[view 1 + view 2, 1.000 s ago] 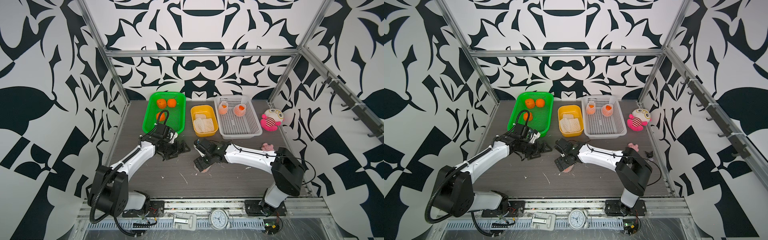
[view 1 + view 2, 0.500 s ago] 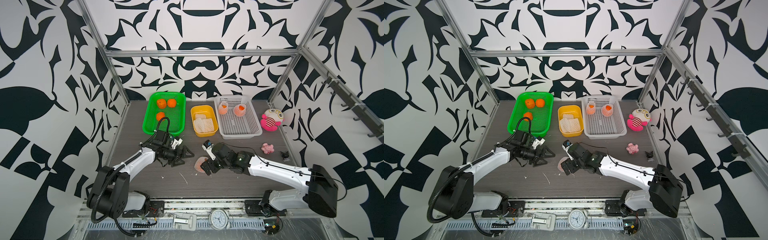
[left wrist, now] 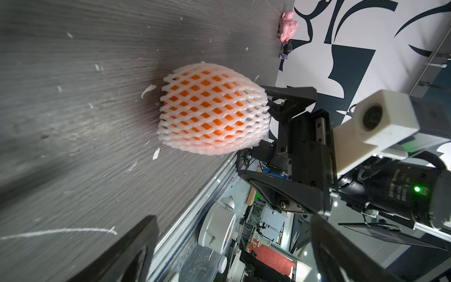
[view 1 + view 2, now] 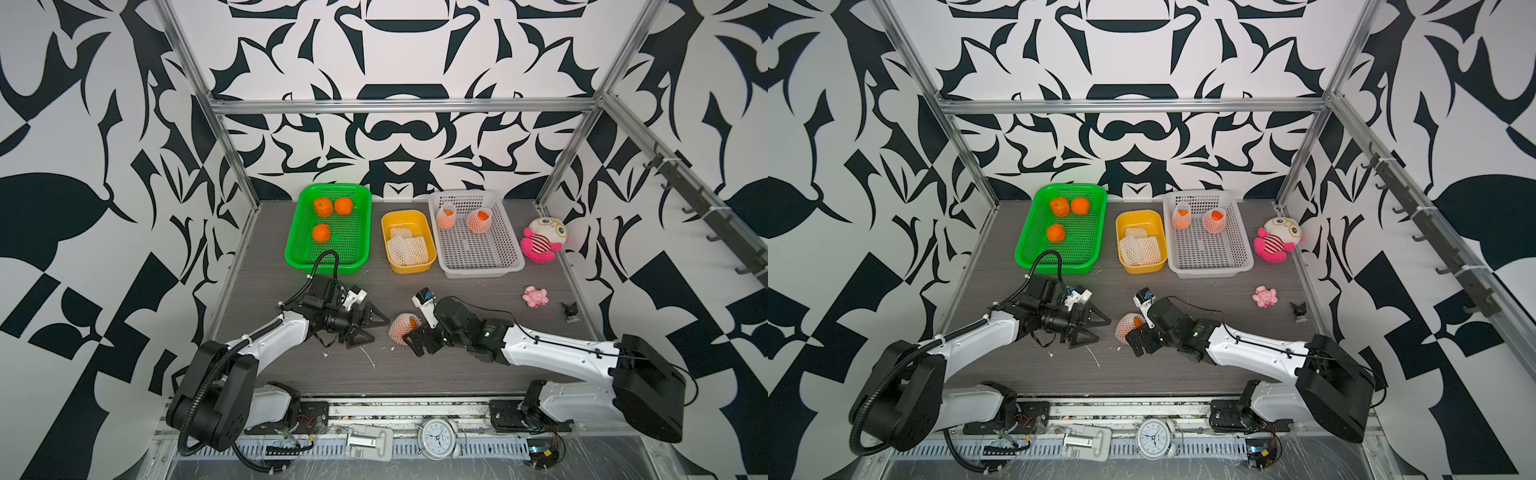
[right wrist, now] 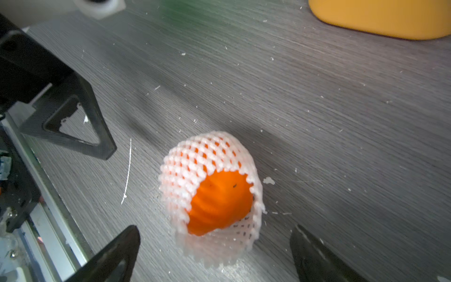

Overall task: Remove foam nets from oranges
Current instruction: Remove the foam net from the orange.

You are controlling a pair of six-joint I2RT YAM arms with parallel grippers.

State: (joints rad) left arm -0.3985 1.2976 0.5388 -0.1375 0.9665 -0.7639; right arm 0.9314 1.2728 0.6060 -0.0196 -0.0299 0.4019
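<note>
Altogether, three oranges (image 4: pixel 322 232) lie bare; three wear foam nets (image 4: pixel 398 328).

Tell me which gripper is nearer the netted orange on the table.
Right. The right gripper has open fingers flanking the netted orange at its exposed end; the left gripper, also open, faces it across a gap.

1. Reference: 12 o'clock is straight ahead of the right gripper (image 5: pixel 216 230). Its black fingertips stand wide apart, gripping nothing.
2. Round bright orange fruit (image 5: pixel 219 200) at 12 o'clock, lying on the grey wood-grain tabletop (image 5: pixel 341 109).
3. White foam mesh net sleeve (image 5: pixel 195 158) wraps the fruit. The open rim faces the gripper and the bare skin shows through it.
4. Left gripper's black triangular finger (image 5: pixel 68 140) at 10 o'clock, apart from the net.
5. Yellow plastic tub (image 5: pixel 380 19) at 1 o'clock, only its edge in view.
6. White foam crumbs scattered around.
</note>
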